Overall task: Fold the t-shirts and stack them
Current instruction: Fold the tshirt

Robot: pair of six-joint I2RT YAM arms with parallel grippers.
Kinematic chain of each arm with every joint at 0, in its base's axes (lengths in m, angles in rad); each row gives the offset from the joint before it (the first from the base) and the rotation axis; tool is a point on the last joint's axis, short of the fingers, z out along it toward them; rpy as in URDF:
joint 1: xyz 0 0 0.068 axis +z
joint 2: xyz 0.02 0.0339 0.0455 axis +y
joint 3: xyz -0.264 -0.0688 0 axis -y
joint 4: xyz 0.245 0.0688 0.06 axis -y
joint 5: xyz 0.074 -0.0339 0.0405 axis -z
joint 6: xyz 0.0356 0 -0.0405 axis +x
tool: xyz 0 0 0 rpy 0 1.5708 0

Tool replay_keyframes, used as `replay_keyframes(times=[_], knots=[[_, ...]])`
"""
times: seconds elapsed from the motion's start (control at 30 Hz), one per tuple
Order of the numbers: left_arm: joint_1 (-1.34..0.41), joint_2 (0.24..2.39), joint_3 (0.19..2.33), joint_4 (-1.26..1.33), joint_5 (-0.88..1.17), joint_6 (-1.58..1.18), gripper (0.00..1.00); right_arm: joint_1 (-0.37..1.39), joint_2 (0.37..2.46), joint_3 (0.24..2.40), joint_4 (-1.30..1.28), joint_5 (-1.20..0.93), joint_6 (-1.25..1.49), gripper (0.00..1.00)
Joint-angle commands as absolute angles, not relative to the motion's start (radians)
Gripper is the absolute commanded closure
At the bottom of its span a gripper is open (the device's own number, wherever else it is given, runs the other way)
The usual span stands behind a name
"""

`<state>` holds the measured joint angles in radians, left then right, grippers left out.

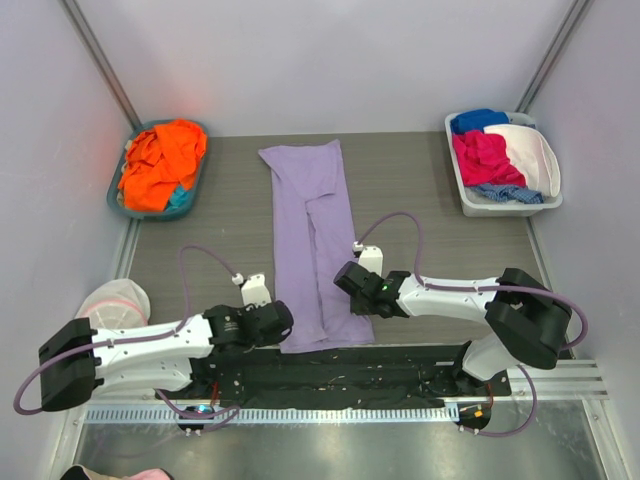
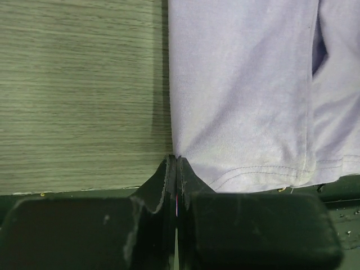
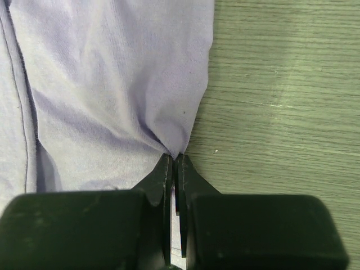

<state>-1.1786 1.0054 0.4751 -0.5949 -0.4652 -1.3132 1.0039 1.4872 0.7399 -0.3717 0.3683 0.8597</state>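
A lavender t-shirt (image 1: 312,230), folded into a long narrow strip, lies flat down the middle of the table. My left gripper (image 1: 281,322) is shut on its left edge close to the near hem; in the left wrist view the jaws (image 2: 176,160) meet right at the cloth (image 2: 242,84). My right gripper (image 1: 344,280) is shut on the right edge a little farther up; in the right wrist view the cloth (image 3: 112,84) puckers into the jaws (image 3: 176,157). An orange t-shirt (image 1: 160,160) and a bit of teal cloth (image 1: 178,198) lie in a basket.
The teal basket (image 1: 113,190) stands at the back left. A white bin (image 1: 500,207) with blue, pink and white clothes stands at the back right. A round white pouch with a pink rim (image 1: 112,300) lies at the left. A black mat (image 1: 350,375) runs along the near edge.
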Motion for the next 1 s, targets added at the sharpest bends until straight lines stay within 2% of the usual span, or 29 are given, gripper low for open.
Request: replay_keyframes(times=[0.0, 0.1, 0.17, 0.2, 0.23, 0.33, 0.5, 0.6, 0.63, 0.73, 0.83, 0.97], knots=[[-1.190, 0.994, 0.462, -0.620, -0.495, -1.353, 1.00, 1.006, 1.488, 0.718, -0.422, 0.354, 0.868, 0.95], [-1.196, 1.005, 0.459, -0.620, -0.497, -1.356, 0.99, 1.005, 1.488, 0.718, -0.423, 0.354, 0.867, 0.95], [-1.200, 1.005, 0.460, -0.618, -0.497, -1.358, 0.94, 1.005, 1.486, 0.719, -0.428, 0.353, 0.865, 0.95], [-1.200, 1.008, 0.459, -0.617, -0.499, -1.358, 0.88, 1.005, 1.483, 0.719, -0.431, 0.351, 0.867, 0.95], [-1.201, 1.009, 0.462, -0.615, -0.497, -1.358, 0.74, 1.006, 1.480, 0.721, -0.434, 0.350, 0.867, 0.95], [-1.201, 1.009, 0.480, -0.617, -0.505, -1.344, 0.52, 1.006, 1.451, 0.724, -0.457, 0.342, 0.870, 0.93], [-1.201, 0.979, 0.557, -0.695, -0.535, -1.330, 0.46, 1.005, 1.335, 0.775, -0.573, 0.366, 0.870, 0.89], [-1.201, 0.933, 0.613, -0.767, -0.574, -1.324, 0.41, 1.006, 1.266, 0.836, -0.653, 0.390, 0.845, 0.68], [-1.201, 0.921, 0.627, -0.784, -0.587, -1.318, 0.35, 1.005, 1.246, 0.853, -0.670, 0.415, 0.838, 0.55], [-1.201, 0.878, 0.675, -0.843, -0.643, -1.310, 0.25, 0.999, 1.233, 0.926, -0.718, 0.486, 0.802, 0.40], [-1.201, 0.851, 0.712, -0.889, -0.693, -1.308, 0.21, 0.929, 1.256, 0.988, -0.713, 0.508, 0.744, 0.37], [-1.200, 0.839, 0.758, -0.963, -0.756, -1.312, 0.18, 0.766, 1.336, 1.049, -0.567, 0.406, 0.620, 0.36]])
